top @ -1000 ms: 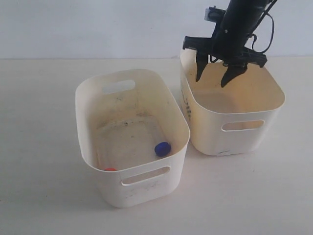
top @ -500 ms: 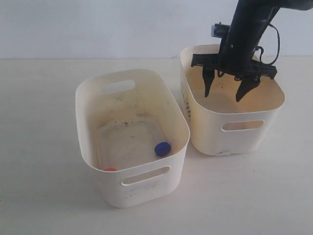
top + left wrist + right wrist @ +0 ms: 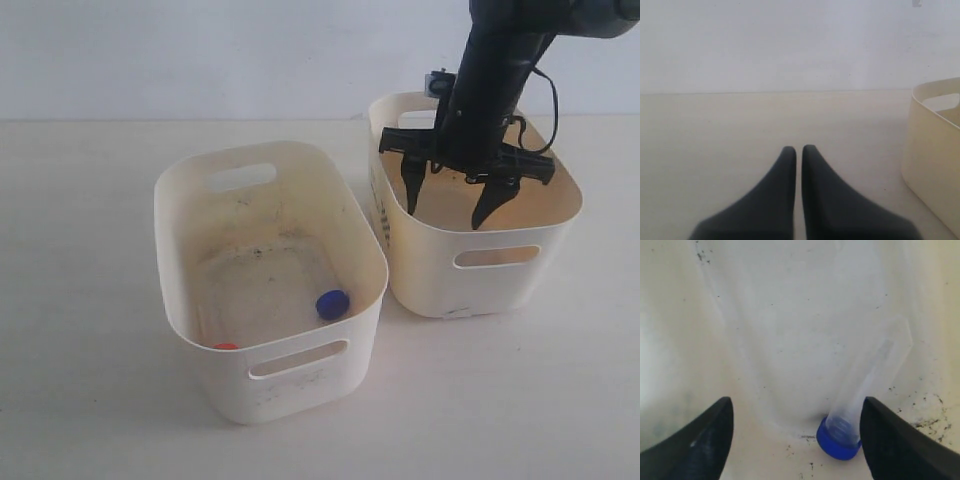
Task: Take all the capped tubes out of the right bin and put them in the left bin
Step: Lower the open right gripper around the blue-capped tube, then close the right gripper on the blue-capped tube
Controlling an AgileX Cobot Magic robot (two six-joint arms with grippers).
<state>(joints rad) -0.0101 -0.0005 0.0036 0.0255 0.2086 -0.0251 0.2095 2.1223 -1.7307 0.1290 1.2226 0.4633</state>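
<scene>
Your right pincer (image 3: 445, 219) hangs inside the cream rounded plastic bin with dark dashes on its side (image 3: 520, 290), its jaws spread wide and gripping nothing. On that bin's floor lies a small clear plastic tube with a blue screw cap (image 3: 865, 385). It sits in the gap between the two fingers but not centred: the blue cap (image 3: 837, 442) is just beside one finger and well apart from the other. Its long axis runs slantwise, mostly crosswise to the line along which the jaws close, with the cap end nearer the wrist camera.

That lie suits a grip across the body, in my judgement, provided you first slide the pincer sideways toward the cap-side finger so the tube comes to the middle of the gap. Drop straight from here and that finger may land on the cap and knock it away. The exterior view hides the tube behind the bin wall, so steer by the right wrist view.

Your left pincer (image 3: 796, 150) is pressed shut with nothing in it, over the cream bench (image 3: 715, 125) and outside the bins, so the right arm is plainly the nearer. The plain-sided cream plastic bin with the speckled floor (image 3: 300, 395) holds a blue-capped tube (image 3: 332, 304) and an orange-red-capped tube (image 3: 225, 346), so by my reckoning this is the final carry.
</scene>
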